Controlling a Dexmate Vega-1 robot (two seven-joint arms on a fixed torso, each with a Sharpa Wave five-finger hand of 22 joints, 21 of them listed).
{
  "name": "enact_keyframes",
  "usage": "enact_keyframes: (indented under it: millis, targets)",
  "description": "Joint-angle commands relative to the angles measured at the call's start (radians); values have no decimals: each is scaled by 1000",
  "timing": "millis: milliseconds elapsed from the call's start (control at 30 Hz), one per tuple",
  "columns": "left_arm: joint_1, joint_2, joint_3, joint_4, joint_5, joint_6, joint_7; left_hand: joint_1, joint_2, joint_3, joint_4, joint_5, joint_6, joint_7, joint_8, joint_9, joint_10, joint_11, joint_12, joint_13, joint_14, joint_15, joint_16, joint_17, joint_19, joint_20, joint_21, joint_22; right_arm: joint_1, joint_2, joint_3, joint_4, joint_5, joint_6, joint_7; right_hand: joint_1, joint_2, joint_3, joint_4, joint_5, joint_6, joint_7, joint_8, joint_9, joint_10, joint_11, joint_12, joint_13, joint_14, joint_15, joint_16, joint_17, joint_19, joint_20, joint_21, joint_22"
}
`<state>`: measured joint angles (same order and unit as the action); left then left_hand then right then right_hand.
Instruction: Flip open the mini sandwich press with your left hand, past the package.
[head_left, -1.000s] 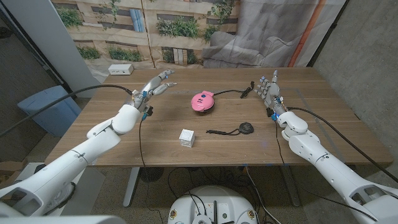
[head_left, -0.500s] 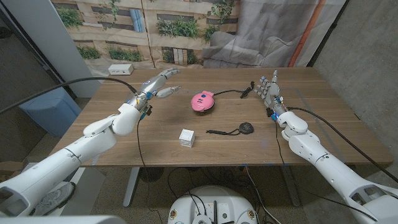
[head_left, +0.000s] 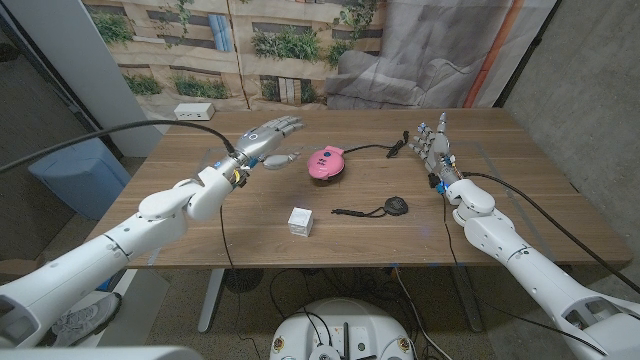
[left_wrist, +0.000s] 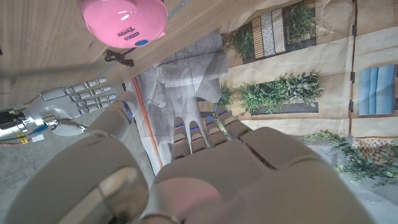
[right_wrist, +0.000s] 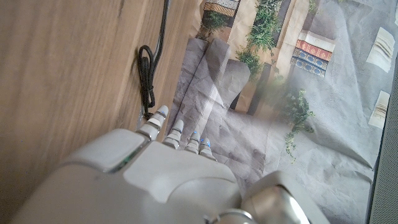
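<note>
The pink round mini sandwich press (head_left: 326, 162) sits closed near the middle of the table, its black cord (head_left: 372, 149) running off to the right; it shows again as the pink press (left_wrist: 125, 22) in the left wrist view. My left hand (head_left: 267, 138) hovers above the table just left of the press, fingers spread, holding nothing, apart from the lid. A small white package (head_left: 300, 221) lies nearer the front edge, below the press. My right hand (head_left: 434, 146) stands upright on its edge at the right, fingers straight, empty.
A black round item with a strap (head_left: 385, 208) lies right of the package. A coiled part of the cord (right_wrist: 148, 78) lies close to my right hand. A white power strip (head_left: 194, 111) sits at the far left corner of the wooden table (head_left: 520, 200).
My left hand has swung right, from the table's left part to just beside the press. The right hand, press and package have not moved.
</note>
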<state>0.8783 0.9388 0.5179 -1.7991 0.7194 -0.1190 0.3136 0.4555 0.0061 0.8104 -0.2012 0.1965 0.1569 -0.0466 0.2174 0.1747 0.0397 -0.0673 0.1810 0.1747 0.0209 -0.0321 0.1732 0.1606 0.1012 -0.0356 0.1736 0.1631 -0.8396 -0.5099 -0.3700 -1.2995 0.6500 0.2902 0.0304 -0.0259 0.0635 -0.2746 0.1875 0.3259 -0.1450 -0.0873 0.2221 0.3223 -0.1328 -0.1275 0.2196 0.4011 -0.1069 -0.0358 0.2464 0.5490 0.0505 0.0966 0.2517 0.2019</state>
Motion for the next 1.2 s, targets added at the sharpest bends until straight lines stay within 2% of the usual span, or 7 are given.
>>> enact_keyframes:
  millis: [33, 133, 600, 867, 1200]
  targets:
    - [-19, 7, 76, -43, 200, 102, -79, 22, -8, 6, 5, 9, -13, 6, -5, 3, -14, 3, -3, 1, -14, -16, -4, 5, -15, -18, -2, -1, 0, 0, 0, 0, 0, 0, 0, 3, 90, -7, 2, 7, -8, 1, 4, 5, -7, 1, 5, 5, -9, -21, 3, 4, 0, 8, 4, 4]
    - [-17, 9, 96, -43, 273, 117, -44, 34, -12, 7, 5, 9, -17, 12, -7, 3, -23, 8, -4, 1, -25, -9, -6, 6, -22, -14, -2, 0, 0, 0, 0, 0, 0, 0, 0, 3, 90, -7, 2, 7, -7, 0, 4, 5, -7, 2, 6, 5, -9, -19, 3, 4, 0, 8, 4, 4]
    - [11, -15, 130, -42, 373, 215, 11, 58, -21, 9, 6, 10, -26, 18, -9, 3, -31, 13, -2, 1, -30, -3, -3, 6, -32, -10, -1, 0, 0, 0, 0, 0, 0, 0, 0, 3, 90, -7, 2, 7, -7, -1, 4, 5, -6, 2, 6, 5, -9, -19, 3, 4, 0, 8, 4, 4]
    - [19, -22, 161, -8, 444, 250, 105, 85, -30, 11, 6, 9, -16, 17, -5, 3, -16, 11, 6, 1, -13, -8, 5, 6, -30, -6, 4, 0, 0, 0, 0, 0, 0, 0, 0, 3, 90, -7, 2, 7, -6, -1, 4, 5, -7, 3, 5, 5, -9, -20, 3, 4, 0, 8, 4, 4]
    - [8, -40, 196, 62, 465, 259, 219, 104, -40, 12, 5, 6, -5, 18, -1, 3, -7, 6, 8, 1, -5, -11, 6, 6, -19, -8, 8, -1, 0, 0, 0, 0, 0, 0, 0, 3, 90, -7, 2, 7, -6, 0, 4, 5, -7, 3, 5, 5, -9, -20, 3, 4, 0, 7, 4, 4]
